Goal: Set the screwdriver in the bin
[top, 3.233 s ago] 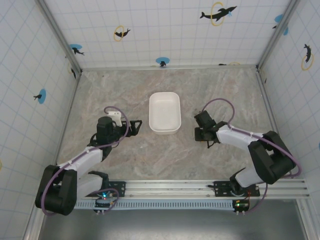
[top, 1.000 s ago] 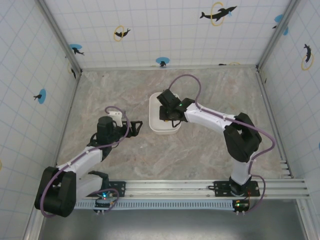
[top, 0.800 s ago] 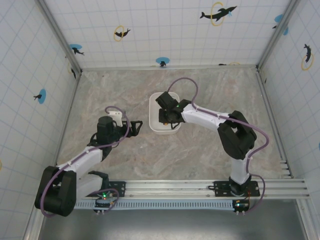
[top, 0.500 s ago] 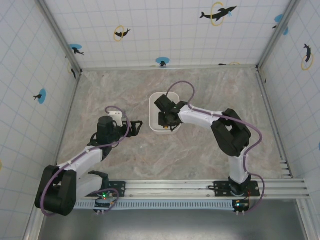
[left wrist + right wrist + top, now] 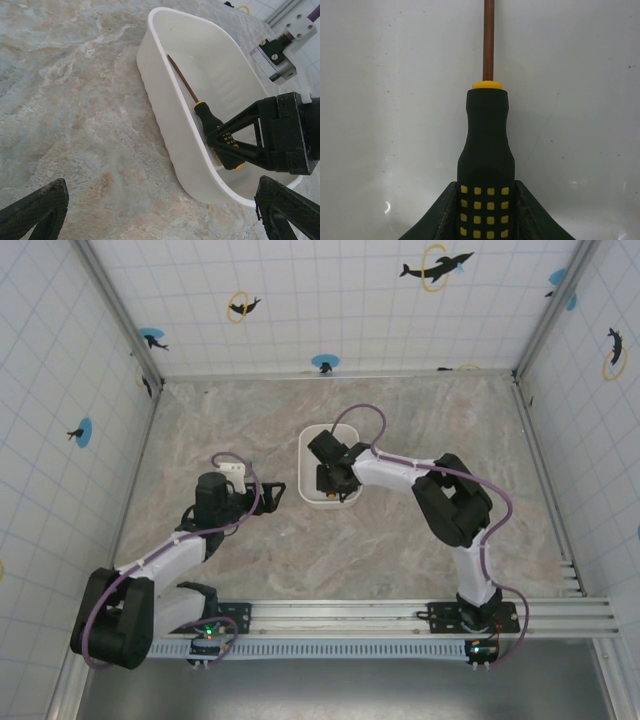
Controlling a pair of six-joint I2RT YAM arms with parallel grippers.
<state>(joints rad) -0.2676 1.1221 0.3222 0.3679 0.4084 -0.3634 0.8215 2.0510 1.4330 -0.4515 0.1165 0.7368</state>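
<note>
Screwdriver (image 5: pixel 209 121): seen inside the bin (image 5: pixel 164 112), with the handle at the near end and the thin shaft pointed toward the far end.
Handle: black with yellow squares and a yellow collar where the shaft begins; in the right wrist view the screwdriver (image 5: pixel 486 150) is seen running straight up from the fingers.
Shaft tip: seen low along the bin's left inner wall; whether it touches the wall or the floor cannot be told.
Right gripper (image 5: pixel 227 145): pinched on the lower handle, one finger on each side; in the right wrist view the gripper (image 5: pixel 486 202) is seen with both fingers pressed against the grip.
Right arm: stretched from its base across to the bin, with the right gripper (image 5: pixel 331 480) placed over the bin's near half.
Bin (image 5: pixel 310 443): white, shallow, with rounded corners; set flat on the table (image 5: pixel 430 410) near the middle, its pale floor (image 5: pixel 395 100) seen behind the tool.
Left gripper (image 5: pixel 160 217): spread wide, with a black fingertip in each lower corner of the left wrist view.
Left gripper position (image 5: pixel 271 492): just left of the bin's near end, aimed at it, apart from the wall.
Table: marbled grey-brown, enclosed by white tiled walls.
</note>
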